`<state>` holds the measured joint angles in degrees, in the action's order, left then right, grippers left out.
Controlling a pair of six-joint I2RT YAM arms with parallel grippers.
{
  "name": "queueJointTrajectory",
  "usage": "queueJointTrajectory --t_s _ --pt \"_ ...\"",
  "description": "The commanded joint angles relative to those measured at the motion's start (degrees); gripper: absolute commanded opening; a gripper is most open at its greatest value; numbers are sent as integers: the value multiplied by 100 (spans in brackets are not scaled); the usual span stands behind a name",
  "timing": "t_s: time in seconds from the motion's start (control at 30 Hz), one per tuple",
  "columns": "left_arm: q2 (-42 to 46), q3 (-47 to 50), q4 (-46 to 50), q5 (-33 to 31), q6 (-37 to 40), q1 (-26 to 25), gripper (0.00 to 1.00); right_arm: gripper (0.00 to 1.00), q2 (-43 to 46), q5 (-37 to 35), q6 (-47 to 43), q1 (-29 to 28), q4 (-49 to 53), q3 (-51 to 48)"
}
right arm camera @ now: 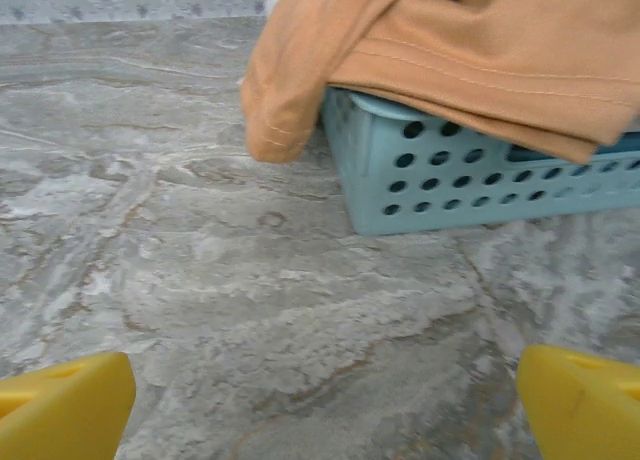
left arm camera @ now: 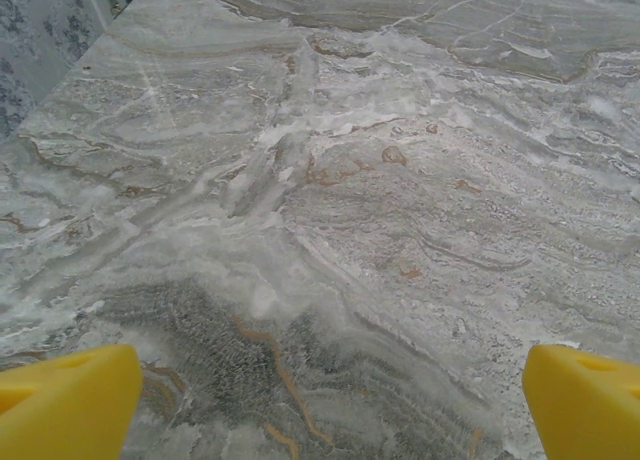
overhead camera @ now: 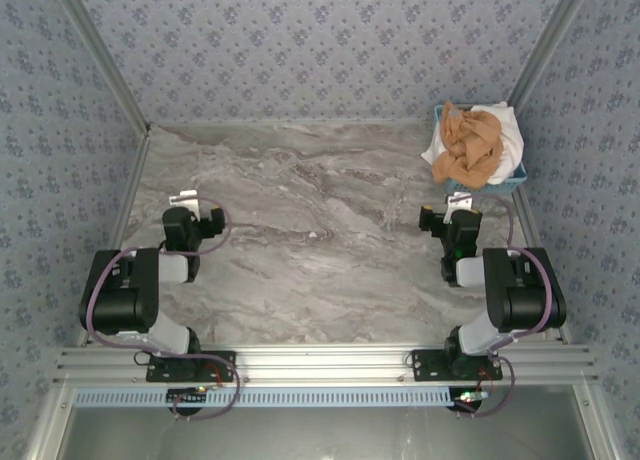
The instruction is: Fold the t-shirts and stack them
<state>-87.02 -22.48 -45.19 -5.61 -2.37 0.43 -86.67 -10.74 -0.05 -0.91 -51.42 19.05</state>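
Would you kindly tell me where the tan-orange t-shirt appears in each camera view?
Top external: tan-orange t-shirt heaped in the blue basket, far right.
Left wrist: marble tabletop ahead of the left gripper.
Right wrist: the t-shirt at top right, draped over the basket's wall.
Shared landmark: the marble tabletop.

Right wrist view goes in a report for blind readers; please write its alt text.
A tan-orange t-shirt droops over the rim of a light-blue basket standing on a grey marbled table. The right gripper, open, shows yellow fingertips at the bottom corners, short of the basket.
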Motion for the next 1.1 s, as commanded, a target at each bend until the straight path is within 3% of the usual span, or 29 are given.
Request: queueJointTrajectory --t_s 0.0,0.07,0.13,0.17,0.2,0.23,0.27,0.37,0.43,0.57,0.83,0.9,1.07 --pt "939 -195 754 -765 188 -360 98 100 1134 -1400 -431 -623 512 30" --pt "1662 -567 1585 -1187 66 -773 98 100 2119 -1891 701 -847 2013 689" --pt "2035 -1076 2252 -1329 -164 -1177 98 100 2580 -1192 2614 -488 4579 1806" --pt "2098 -1477 2957 -1983 -990 -1416 98 100 2607 -656 3232 -267 5382 2235" --pt "2121 -1991 4251 -2519 -2264 -1480 98 100 2545 -467 3550 -93 5633 2484" --pt "2098 -2775 6001 -2516 -3569 -1387 98 100 2440 62 3565 130 5646 2645" --pt "1957 -3327 7131 -2521 -4421 -1278 98 100 2308 377 3561 350 5671 2875" --pt "1369 -3949 6965 -517 -4569 -899 98 93 1574 209 3539 626 6635 3970" --pt "998 -4516 7204 -406 -4519 -1244 98 79 858 550 3403 916 7257 4825" --pt "469 -5228 7342 17 -4228 -1856 96 70 -524 1067 3296 1374 8280 6451" --pt "473 -5071 7281 697 -4084 -2366 93 70 -2198 2155 3179 1646 8360 7785" --pt "556 -4896 7266 807 -4146 -2413 92 65 -2501 2530 3198 1638 8103 7912" --pt "792 -4546 7278 897 -4292 -2536 89 53 -2943 2642 3301 1654 8104 8181"
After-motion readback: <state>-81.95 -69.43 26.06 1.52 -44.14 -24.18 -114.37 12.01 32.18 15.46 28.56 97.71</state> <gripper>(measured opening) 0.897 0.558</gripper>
